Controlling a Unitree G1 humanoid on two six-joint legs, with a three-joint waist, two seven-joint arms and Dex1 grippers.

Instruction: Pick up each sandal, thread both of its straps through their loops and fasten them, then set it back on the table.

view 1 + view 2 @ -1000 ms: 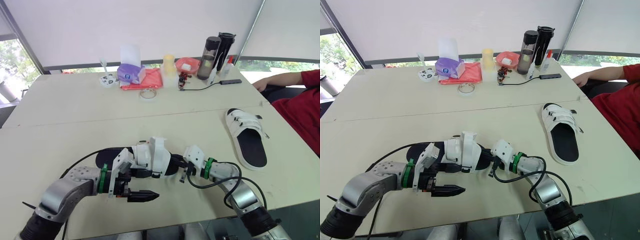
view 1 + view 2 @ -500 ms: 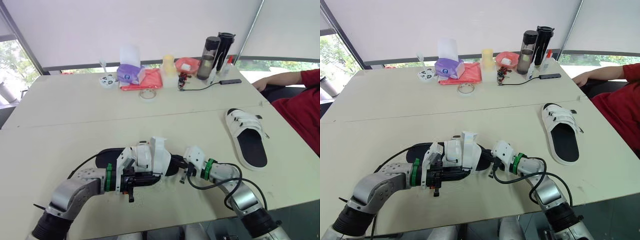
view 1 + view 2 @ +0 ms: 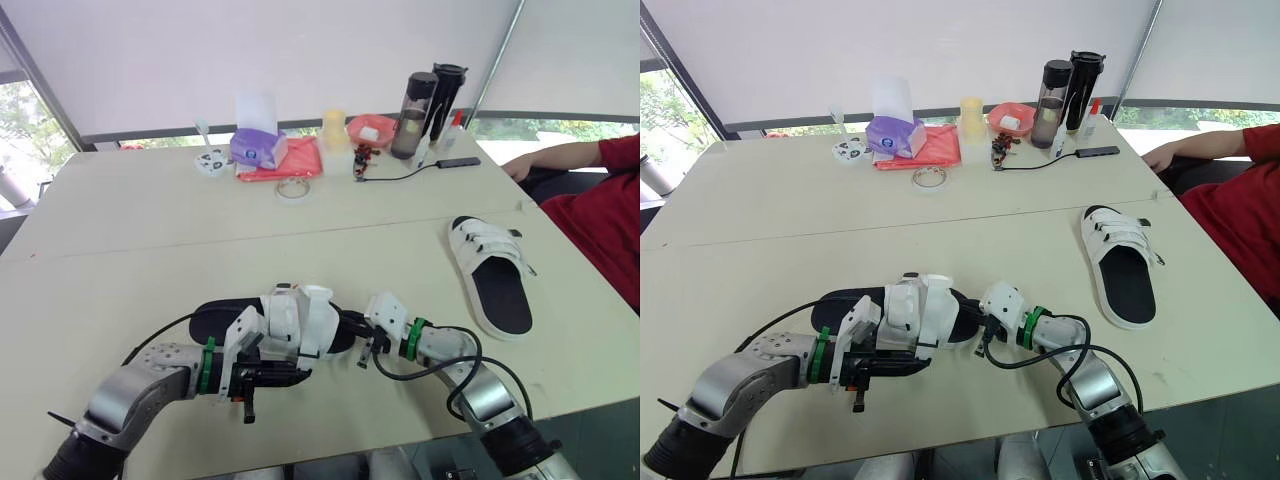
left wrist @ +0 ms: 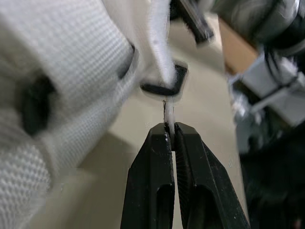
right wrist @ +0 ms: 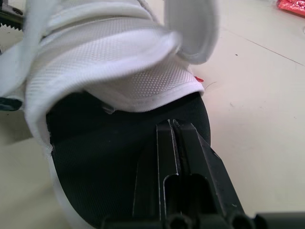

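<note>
Surface: pale table (image 3: 120, 250), white blinds behind it.
Left gripper (image 4: 170, 130): 6 o'clock, jaws pinched tight on the thin tip of a white strap (image 4: 167, 110), just past its black loop (image 4: 164, 85).
Near sandal (image 3: 300, 318): 6 o'clock, on the table between both grippers, white straps over a black insole.
Right gripper (image 5: 174, 125): 5 o'clock, jaws narrow, nearly together, tips against the near sandal's black insole; can't tell if they clamp it.
Far sandal (image 3: 495, 275): 3 o'clock, flat on the table, well apart from both grippers, two straps lying across.
Person's arm (image 3: 560, 158): 2 o'clock, red sleeve, at the table edge.
Back edge: 12 o'clock, tape ring (image 3: 291, 188), purple tissue pack (image 3: 258, 148) beside a red cloth (image 3: 292, 160); two dark bottles (image 3: 410, 100) at 1 o'clock.
</note>
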